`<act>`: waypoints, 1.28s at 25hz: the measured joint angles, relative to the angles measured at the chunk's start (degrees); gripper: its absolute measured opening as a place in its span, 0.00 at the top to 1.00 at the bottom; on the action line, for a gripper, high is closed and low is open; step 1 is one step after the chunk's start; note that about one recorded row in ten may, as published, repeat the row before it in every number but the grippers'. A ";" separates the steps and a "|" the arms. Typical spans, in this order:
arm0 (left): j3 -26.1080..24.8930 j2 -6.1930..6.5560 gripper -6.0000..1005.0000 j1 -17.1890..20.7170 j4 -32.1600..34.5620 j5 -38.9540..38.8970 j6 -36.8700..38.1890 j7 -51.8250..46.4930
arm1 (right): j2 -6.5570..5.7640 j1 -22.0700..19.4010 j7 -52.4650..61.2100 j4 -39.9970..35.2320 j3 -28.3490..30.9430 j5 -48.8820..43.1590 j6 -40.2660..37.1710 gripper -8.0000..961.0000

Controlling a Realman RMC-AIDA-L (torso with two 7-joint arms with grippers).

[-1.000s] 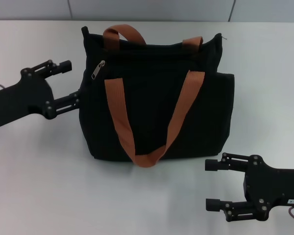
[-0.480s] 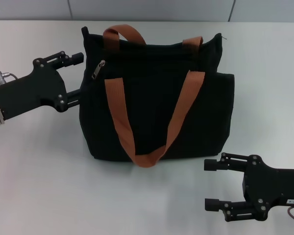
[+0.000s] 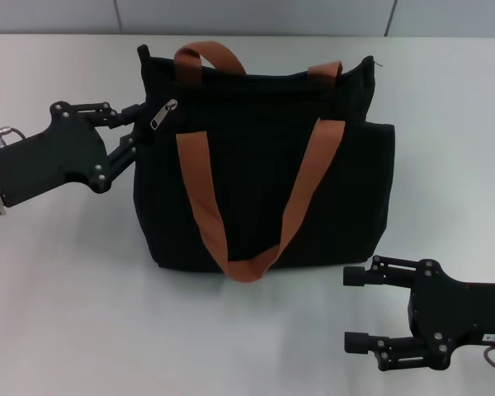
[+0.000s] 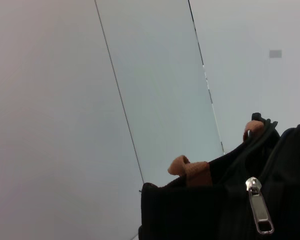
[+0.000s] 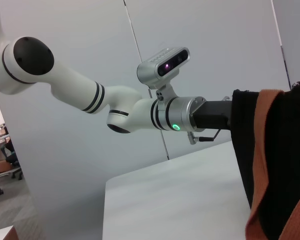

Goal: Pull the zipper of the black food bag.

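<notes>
1. The big boxy black fabric food bag [image 3: 264,165] stands upright in the middle of the white table [image 3: 66,313], with its orange-brown webbing strap handles [image 3: 290,206] looping down the near face.
2. The small silver metal zipper pull [image 3: 164,115] hangs at the far-left end of the bag's upper front, at the start of a black zipper line that runs off to the right.
3. The left gripper [image 3: 134,124] reaches in from the left, its black fingers spread, with the tips at the bag's left edge just beside the pull. I see nothing pinched between them.
4. The right gripper [image 3: 359,309] waits low at the near right, clear of the bag, with its fingers apart and nothing in them.
5. I would call this the approach step, with the grasp not yet made. Next the left fingers need to close on the fabric at the bag's left edge and hold it. The tab is small and loose, so it could slip.
6. The left wrist view shows the pull [image 4: 258,212] close up, hanging flat on the fabric, but none of that arm's own fingers. The right wrist view shows the left arm's white links [image 5: 115,110] meeting the bag's side, which the head view cuts off.
</notes>
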 joint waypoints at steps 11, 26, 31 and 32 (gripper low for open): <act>-0.01 -0.67 0.94 0.29 0.18 -1.16 0.60 0.87 | 0.00 0.05 0.17 0.13 0.01 0.59 -0.44 0.18; -0.01 -1.73 0.97 3.97 0.01 -8.67 4.77 3.51 | -1.18 6.35 34.69 -0.09 0.16 20.97 -10.26 0.18; -0.01 -1.84 0.97 4.15 -0.26 -9.42 5.17 4.14 | -1.35 11.37 48.03 -1.57 0.04 23.25 -6.83 0.18; -0.01 -1.89 0.97 4.13 -0.27 -9.43 5.28 4.39 | -1.35 12.27 49.98 -1.97 -0.05 23.21 -6.05 0.18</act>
